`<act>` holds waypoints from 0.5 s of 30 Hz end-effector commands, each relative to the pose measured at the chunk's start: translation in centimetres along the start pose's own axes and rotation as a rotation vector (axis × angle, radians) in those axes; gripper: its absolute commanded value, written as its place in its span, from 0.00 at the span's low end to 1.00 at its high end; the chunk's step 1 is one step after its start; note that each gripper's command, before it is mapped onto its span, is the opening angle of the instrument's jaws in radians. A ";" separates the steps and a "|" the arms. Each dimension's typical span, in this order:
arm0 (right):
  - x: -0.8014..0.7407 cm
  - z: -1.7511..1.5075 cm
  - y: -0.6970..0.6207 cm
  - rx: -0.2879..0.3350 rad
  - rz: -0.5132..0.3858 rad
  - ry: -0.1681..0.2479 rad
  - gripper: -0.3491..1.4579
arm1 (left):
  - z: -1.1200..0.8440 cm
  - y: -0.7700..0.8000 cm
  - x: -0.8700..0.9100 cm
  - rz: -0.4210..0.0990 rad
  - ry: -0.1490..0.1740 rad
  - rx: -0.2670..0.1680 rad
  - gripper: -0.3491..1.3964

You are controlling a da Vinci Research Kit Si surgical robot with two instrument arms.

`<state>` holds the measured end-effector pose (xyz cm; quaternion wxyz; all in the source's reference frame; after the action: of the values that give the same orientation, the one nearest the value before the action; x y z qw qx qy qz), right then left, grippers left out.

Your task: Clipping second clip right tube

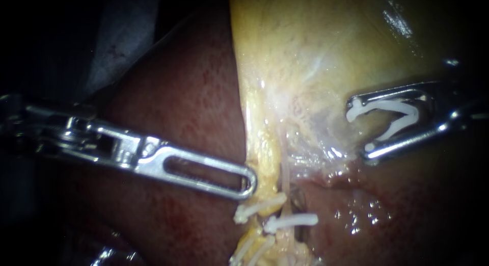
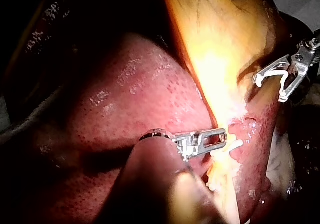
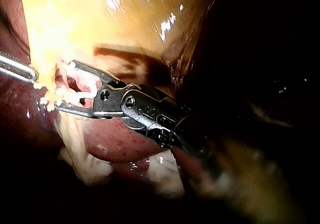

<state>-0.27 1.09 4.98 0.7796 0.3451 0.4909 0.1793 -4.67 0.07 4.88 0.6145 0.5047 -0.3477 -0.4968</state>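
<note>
Right instrument's hand (image 1: pixel 362 129), spread wide, grips a fresh clip (image 1: pixel 389 118) over the gallbladder (image 1: pixel 316 52); the right tube (image 1: pixel 288 180) runs upright well down-left, above its set clip (image 1: pixel 291 221), nearer the left instrument (image 1: pixel 245 181).

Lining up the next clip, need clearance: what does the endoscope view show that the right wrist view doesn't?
Endoscope only: four placed clips across the tubes below the left tool, with bare tissue between them and the right tool. Right wrist only: the right tool's wrist joint and the liver directly under it. Both: the open white loaded clip held in the right tool's jaws, the left tool's tip and the yellow gallbladder.
</note>
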 end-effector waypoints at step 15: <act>-0.42 0.43 -0.08 -0.009 0.021 -0.003 0.48 | -0.49 -0.21 -0.15 -0.014 -0.015 0.007 0.00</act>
<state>-0.06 0.57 5.34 0.7795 0.3478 0.4844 0.1919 -4.27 0.39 4.53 0.6068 0.5048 -0.3508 -0.5039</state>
